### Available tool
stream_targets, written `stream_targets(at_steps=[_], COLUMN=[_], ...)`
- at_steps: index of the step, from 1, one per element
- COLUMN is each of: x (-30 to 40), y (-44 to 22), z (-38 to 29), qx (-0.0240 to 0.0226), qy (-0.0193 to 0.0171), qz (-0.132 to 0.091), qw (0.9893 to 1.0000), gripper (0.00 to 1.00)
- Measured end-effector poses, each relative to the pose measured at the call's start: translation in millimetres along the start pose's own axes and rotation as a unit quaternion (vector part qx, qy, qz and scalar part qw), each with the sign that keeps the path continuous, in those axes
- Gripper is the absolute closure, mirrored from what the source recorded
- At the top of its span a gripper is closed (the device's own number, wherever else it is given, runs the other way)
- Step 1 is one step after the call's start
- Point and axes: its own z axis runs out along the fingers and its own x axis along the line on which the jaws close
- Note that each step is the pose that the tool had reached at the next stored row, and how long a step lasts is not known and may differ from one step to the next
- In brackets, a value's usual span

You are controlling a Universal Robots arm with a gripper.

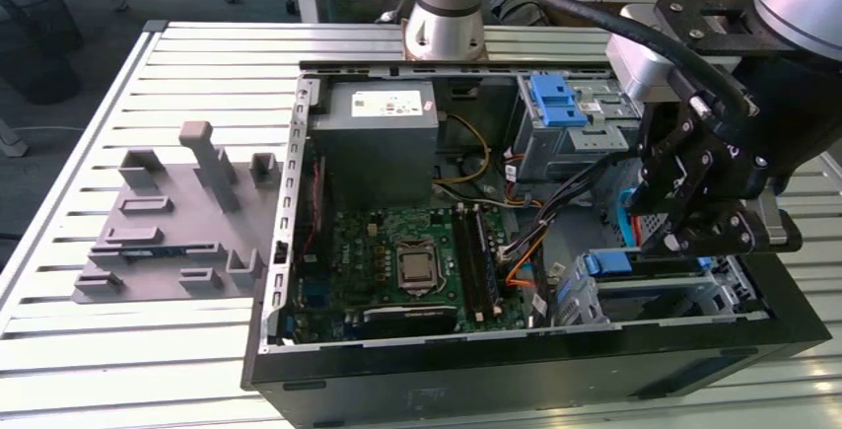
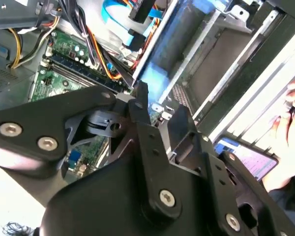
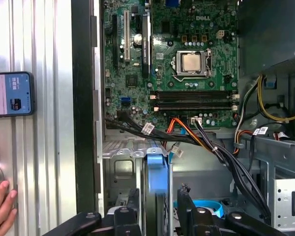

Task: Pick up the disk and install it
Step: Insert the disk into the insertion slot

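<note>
The gripper (image 3: pixel 158 199) is part open over the edge-on disk, the blue side rail facing the first wrist view. The disk sits in the drive cage (image 3: pixel 119 164) of the open computer case (image 1: pixel 526 375), beside the motherboard (image 3: pixel 167 59), toward the exterior view's right

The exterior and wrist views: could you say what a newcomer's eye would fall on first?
The open computer case lies on the slatted table, green motherboard exposed. At the exterior view's right, the gripper is at the blue-railed disk, on edge in the drive bay. A hand lies near a phone in the first wrist view.
</note>
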Motion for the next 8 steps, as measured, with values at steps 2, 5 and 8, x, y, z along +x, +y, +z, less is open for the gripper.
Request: stream_targets(at_steps=[2, 5, 8], x=[0.0, 0.0, 0.0], y=[0.0, 0.0, 0.0], z=[0.0, 0.1, 0.2], qx=[0.0000, 0.0000, 0.0000], qy=[0.0001, 0.0002, 0.0001], qz=[0.000, 0.000, 0.000], qw=[1.0000, 1.0000, 1.0000], gripper=[0.56, 0.64, 0.76])
